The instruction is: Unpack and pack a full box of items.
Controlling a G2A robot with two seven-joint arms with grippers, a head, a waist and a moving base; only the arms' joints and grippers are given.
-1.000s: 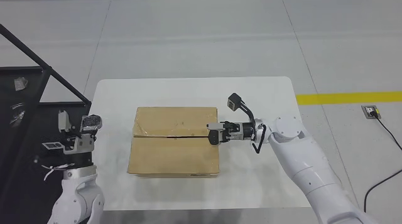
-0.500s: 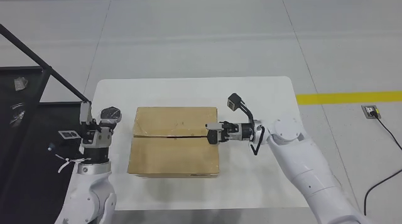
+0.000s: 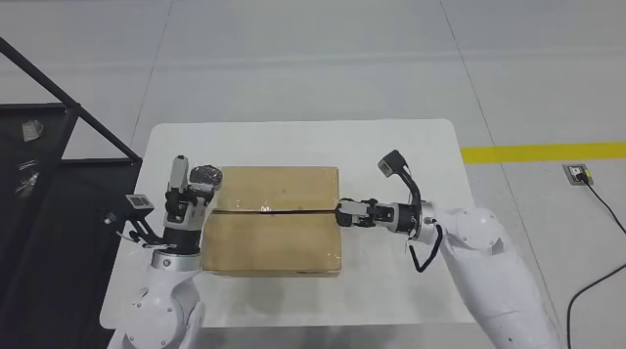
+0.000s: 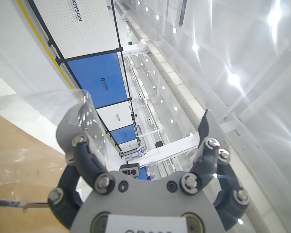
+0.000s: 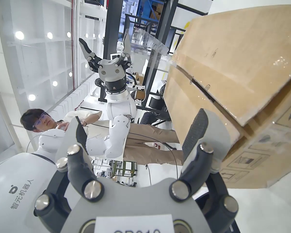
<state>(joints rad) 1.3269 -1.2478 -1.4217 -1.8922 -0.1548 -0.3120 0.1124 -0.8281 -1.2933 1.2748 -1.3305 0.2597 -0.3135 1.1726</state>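
our left gripper (image 4: 138, 117) stands wide open, a clear tape strip (image 4: 92, 127) clinging to one finger. our right gripper (image 5: 138, 120) gapes empty beside the closed box (image 3: 272, 220), mid table (image 3: 411, 153).

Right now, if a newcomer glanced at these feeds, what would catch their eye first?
The brown cardboard box, flaps shut, at the middle of the white table. A strip of clear tape stretches from its end to the open left gripper, while the open right gripper sits at the opposite end, by the seam.
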